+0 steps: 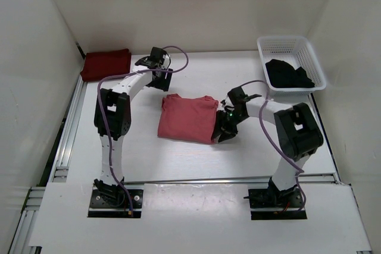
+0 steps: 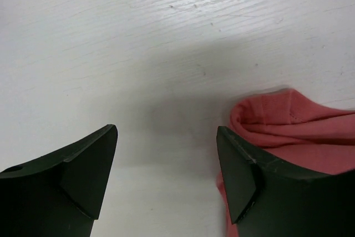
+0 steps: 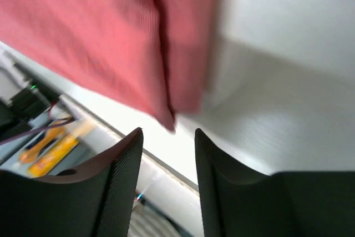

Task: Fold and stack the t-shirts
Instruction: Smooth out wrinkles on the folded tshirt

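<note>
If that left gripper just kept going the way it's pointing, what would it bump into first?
Most likely the bare white table: the left gripper points down at it with open jaws. The salmon pink shirt lies beside one jaw and might be brushed; depth is unclear.

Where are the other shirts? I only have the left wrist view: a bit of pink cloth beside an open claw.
Observer: The maroon shirt lies folded in the far left corner of the table.
Operator: And the black one?
Observer: The black shirt sits bunched in the white basket at the far right.
Operator: What about the other arm?
Observer: The right claw is at the right edge of the pink shirt. Its jaws are apart, and the cloth lies just past the tips, not pinched.
</note>
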Action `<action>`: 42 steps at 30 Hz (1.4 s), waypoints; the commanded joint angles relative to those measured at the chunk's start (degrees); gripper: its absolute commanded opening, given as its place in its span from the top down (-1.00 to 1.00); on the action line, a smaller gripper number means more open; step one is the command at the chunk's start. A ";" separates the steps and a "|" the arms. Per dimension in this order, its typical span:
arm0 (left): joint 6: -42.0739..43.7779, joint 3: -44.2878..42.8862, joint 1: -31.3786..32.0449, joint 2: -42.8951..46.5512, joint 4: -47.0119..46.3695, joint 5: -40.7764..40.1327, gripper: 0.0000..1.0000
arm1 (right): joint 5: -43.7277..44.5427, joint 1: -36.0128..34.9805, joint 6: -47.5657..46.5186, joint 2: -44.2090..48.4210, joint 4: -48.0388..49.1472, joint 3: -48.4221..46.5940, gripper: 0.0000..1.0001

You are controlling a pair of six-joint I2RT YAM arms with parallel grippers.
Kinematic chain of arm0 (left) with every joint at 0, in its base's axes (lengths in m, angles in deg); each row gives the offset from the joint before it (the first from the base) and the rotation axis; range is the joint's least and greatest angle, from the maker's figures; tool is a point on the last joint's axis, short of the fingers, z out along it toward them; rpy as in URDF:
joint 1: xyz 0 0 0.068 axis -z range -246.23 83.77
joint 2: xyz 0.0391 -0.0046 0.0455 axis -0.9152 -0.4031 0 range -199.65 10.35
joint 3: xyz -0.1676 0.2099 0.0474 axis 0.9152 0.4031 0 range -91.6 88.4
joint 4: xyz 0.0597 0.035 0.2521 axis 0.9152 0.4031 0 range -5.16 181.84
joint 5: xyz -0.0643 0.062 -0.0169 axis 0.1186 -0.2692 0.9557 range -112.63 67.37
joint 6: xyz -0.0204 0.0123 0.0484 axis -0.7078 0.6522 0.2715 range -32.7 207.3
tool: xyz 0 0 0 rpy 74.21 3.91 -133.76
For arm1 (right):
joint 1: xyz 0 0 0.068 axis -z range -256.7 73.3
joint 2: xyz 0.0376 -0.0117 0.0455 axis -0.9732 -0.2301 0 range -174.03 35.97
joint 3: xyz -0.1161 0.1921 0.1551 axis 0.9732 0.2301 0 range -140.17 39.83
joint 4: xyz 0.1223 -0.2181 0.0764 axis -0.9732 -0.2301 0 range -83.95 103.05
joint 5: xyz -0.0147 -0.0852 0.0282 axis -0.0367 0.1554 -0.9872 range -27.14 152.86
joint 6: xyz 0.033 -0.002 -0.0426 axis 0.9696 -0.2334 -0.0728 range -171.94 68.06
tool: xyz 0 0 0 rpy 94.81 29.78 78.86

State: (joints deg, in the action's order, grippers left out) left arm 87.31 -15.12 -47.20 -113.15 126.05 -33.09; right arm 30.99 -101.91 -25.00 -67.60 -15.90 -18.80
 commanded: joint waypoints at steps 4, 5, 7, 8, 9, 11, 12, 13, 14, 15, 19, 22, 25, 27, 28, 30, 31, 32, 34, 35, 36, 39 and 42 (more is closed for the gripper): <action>-0.01 0.60 -0.49 13.54 0.01 5.61 -0.67 | 17.27 3.42 -2.51 10.76 -12.79 -10.79 0.25; -0.01 1.56 0.30 14.60 0.62 9.80 -0.67 | 17.29 3.42 -1.90 10.76 -12.10 -12.28 0.49; -0.01 3.85 2.59 15.40 2.36 14.04 -0.54 | 14.75 2.62 -1.89 8.83 -9.48 -16.92 0.66; -0.01 3.86 2.59 15.40 3.17 17.98 -0.46 | 12.91 2.10 -1.37 7.26 -8.76 -18.78 0.81; -0.01 4.47 2.59 14.61 3.96 19.93 -0.36 | 10.81 2.10 -0.58 3.24 -8.23 -20.80 0.88; -0.01 4.47 2.59 11.89 5.89 21.36 -0.07 | 5.00 2.10 1.44 -1.17 -6.31 -26.52 1.00; -0.01 4.47 2.59 10.84 6.68 21.36 0.02 | 3.68 2.10 1.97 -5.29 -6.29 -28.45 1.00; -0.01 3.78 2.59 8.65 7.56 21.36 0.11 | 2.97 2.10 2.50 -7.15 -5.77 -31.86 1.00; -0.01 3.77 2.59 7.67 8.26 21.97 0.17 | 2.96 1.57 3.03 -10.13 -5.77 -33.11 1.00; -0.01 3.07 2.59 6.88 8.79 21.97 0.20 | 2.09 1.57 3.90 -11.38 -5.77 -33.91 1.00; -0.01 0.88 2.07 3.02 8.80 21.36 0.23 | 3.75 2.10 5.05 -14.99 -5.77 -35.06 1.00; -0.01 -0.62 2.07 1.34 8.80 20.31 0.23 | 5.24 3.15 5.67 -16.83 -4.72 -35.68 1.00; -0.01 -2.03 1.36 -1.21 8.80 19.16 0.20 | 7.71 4.55 6.99 -18.94 -3.31 -36.81 1.00; -0.01 -3.52 0.13 -2.79 8.80 18.46 0.09 | 8.32 5.26 7.87 -20.17 -2.78 -37.60 1.00; -0.01 -4.05 -0.74 -2.80 8.80 18.46 0.03 | 8.85 5.96 7.87 -21.40 -2.78 -37.61 1.00; -0.01 -4.05 -1.45 -3.50 8.80 18.46 -0.09 | 9.47 6.49 7.87 -22.55 -2.78 -38.31 1.00; -0.01 -4.05 -1.45 -3.50 8.80 18.46 -0.12 | 9.47 7.01 8.39 -23.34 -2.78 -38.31 1.00; -0.01 -4.05 -1.45 -3.50 8.80 18.46 -0.18 | 9.47 7.63 8.39 -23.34 -2.78 -38.31 1.00; -0.01 -3.26 -1.98 -2.97 8.80 18.46 -0.42 | 9.47 7.63 8.39 -24.05 -2.78 -38.31 1.00; -0.01 -3.26 -1.98 -2.28 8.80 18.46 -0.51 | 8.94 8.24 8.39 -24.05 -2.78 -38.31 1.00; -0.01 -3.26 -2.67 -1.14 8.80 18.46 -0.56 | 8.94 8.25 8.39 -24.05 -2.78 -38.31 1.00; -0.01 -3.26 -3.99 2.81 7.40 17.23 -0.81 | 9.47 8.77 7.26 -20.55 -2.78 -38.31 1.00; -0.01 -2.12 -5.66 6.15 7.39 15.38 -0.91 | 11.56 9.39 6.46 -16.42 -2.78 -38.31 1.00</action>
State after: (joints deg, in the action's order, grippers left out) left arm 87.31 -17.29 -51.05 -115.64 135.01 -15.87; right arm 39.60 -93.65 -17.16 -90.53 -19.07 -55.65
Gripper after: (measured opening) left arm 0.950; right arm 0.002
